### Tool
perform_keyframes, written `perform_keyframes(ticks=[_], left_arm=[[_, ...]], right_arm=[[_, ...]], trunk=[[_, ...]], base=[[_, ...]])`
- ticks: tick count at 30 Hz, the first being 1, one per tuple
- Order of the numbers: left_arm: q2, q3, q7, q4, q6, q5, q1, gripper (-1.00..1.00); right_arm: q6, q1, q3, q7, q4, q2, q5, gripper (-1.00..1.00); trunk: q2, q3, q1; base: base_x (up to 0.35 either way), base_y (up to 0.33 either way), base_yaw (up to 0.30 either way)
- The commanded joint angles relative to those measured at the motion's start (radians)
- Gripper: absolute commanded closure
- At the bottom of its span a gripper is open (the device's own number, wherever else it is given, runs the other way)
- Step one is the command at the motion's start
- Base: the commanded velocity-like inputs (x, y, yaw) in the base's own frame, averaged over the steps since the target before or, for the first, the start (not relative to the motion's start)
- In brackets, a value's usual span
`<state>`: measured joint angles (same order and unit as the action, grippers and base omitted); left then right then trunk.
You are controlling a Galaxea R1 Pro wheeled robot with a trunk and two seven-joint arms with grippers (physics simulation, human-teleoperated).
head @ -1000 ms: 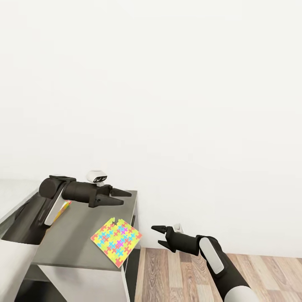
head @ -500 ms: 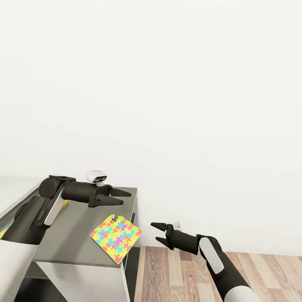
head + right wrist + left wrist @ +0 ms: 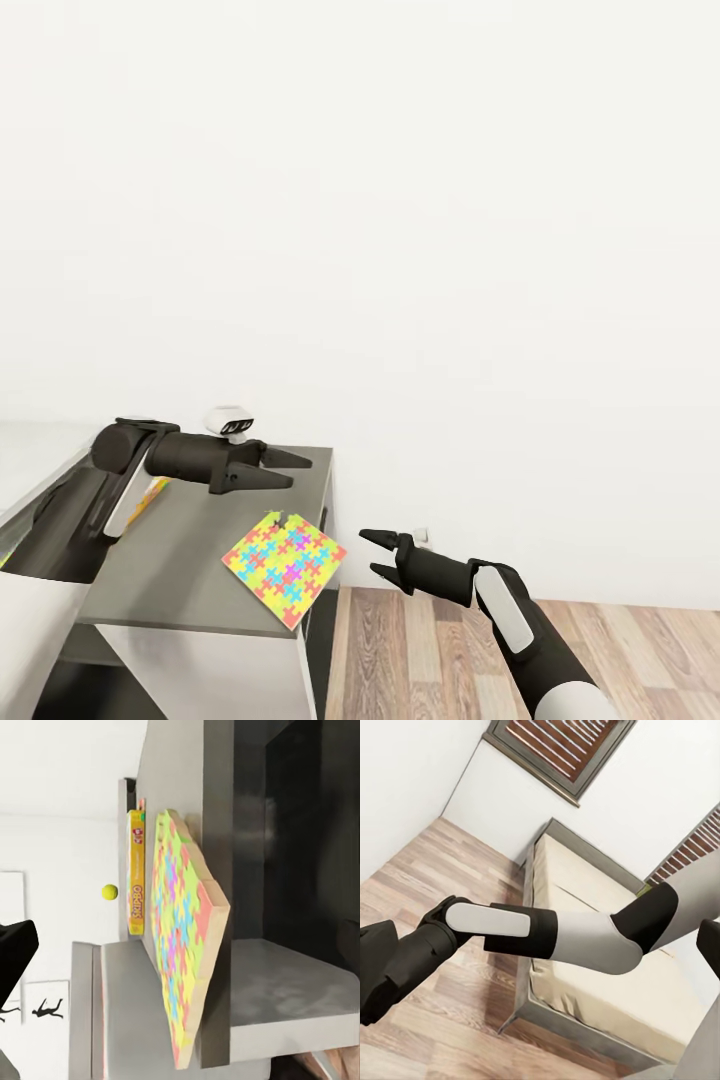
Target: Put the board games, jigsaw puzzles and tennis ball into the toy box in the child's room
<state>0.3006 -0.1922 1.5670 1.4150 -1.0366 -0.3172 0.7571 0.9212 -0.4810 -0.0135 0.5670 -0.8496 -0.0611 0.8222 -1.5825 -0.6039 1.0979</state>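
One jigsaw puzzle lies flat on the dark grey cabinet top, its corner hanging over the front right edge. My left gripper hovers open and empty above the cabinet, just behind the puzzle. My right gripper is open and empty beside the cabinet, a short way right of the puzzle's overhanging corner. A yellow-green board game peeks out behind my left arm. In the right wrist view the puzzle is close, with the board game and the tennis ball beyond it. The toy box is out of view.
A blank white wall rises behind the cabinet. Wood-plank floor spreads to its right. In the left wrist view, the bed with its beige mattress stands under a dark-framed window, and my right arm crosses in front of it.
The head camera has shifted a little, so cabinet and puzzle sit slightly further right in the picture. Both grippers keep the same open pose.
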Motion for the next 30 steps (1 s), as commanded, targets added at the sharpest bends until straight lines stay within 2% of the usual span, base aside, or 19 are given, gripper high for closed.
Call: perform_keyframes(ticks=[1, 14, 25, 30], left_arm=[[0.001, -0.002, 0.004, 0.0, -0.011, -0.001, 0.001, -1.0], [0.001, -0.003, 0.004, 0.0, -0.011, 0.0, 0.001, -1.0], [0.001, -0.003, 0.004, 0.001, -0.011, -0.002, 0.001, -1.0], [0.0, -0.003, 0.004, 0.0, -0.011, -0.002, 0.001, -1.0]], right_arm=[[0.004, -0.001, 0.001, 0.003, 0.0, 0.0, -0.003, -1.0], [0.004, -0.001, 0.001, 0.004, 0.0, 0.0, -0.003, -1.0], [0.003, -0.001, 0.001, 0.003, 0.0, 0.0, -0.004, -1.0], [0.002, -0.001, 0.001, 0.003, 0.0, 0.0, -0.005, -1.0]], trunk=[[-0.001, -0.001, 0.0], [-0.001, -0.001, 0.0], [-0.001, -0.001, 0.0], [-0.036, -0.017, 0.019]], base=[[0.0, 0.214, 0.0], [0.0, 0.112, 0.0], [0.0, 0.015, 0.0], [0.0, 0.0, 0.0]])
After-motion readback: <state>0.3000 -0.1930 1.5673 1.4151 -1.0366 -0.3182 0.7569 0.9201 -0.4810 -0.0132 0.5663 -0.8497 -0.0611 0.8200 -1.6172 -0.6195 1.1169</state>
